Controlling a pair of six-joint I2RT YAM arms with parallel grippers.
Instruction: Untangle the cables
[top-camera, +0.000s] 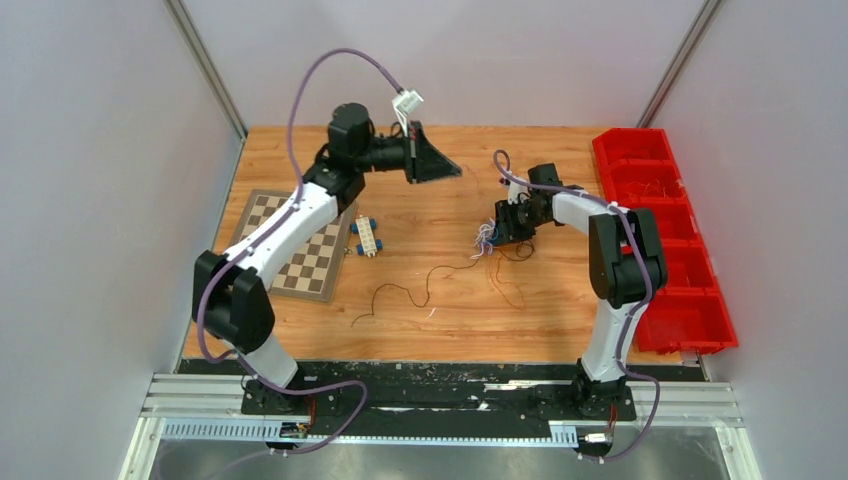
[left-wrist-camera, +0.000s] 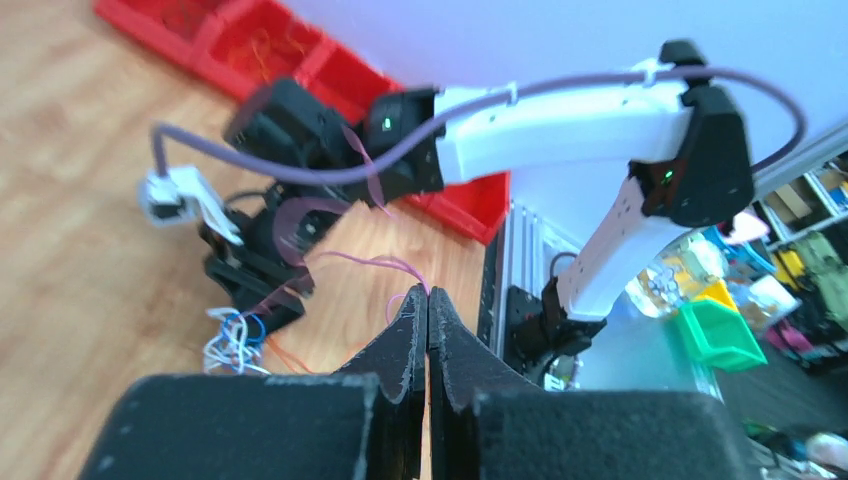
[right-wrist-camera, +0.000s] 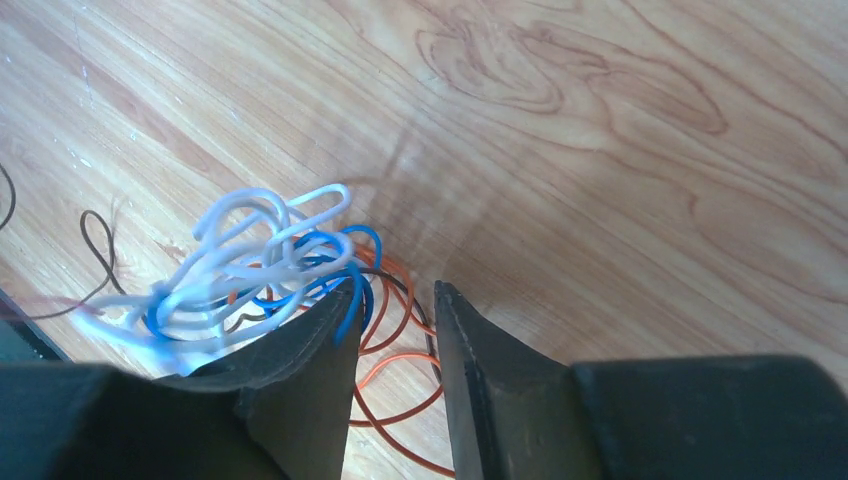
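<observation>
The cables form a small white and blue knot (top-camera: 483, 240) on the table, lying against my right gripper's left finger (right-wrist-camera: 300, 350). Orange loops (right-wrist-camera: 400, 400) run out of the knot and pass between the jaws of the right gripper (right-wrist-camera: 395, 292), which stands open low over the wood. A dark brown strand (top-camera: 420, 285) trails loose toward the front. The left gripper (left-wrist-camera: 428, 292) is raised above the table and shut on a thin pinkish-purple wire (left-wrist-camera: 375, 262), which leads toward the knot (left-wrist-camera: 232, 340).
A chessboard (top-camera: 290, 245) lies at the left with a white toy-brick car with blue wheels beside it. A row of red bins (top-camera: 665, 240) lines the right edge. Grey walls close in both sides.
</observation>
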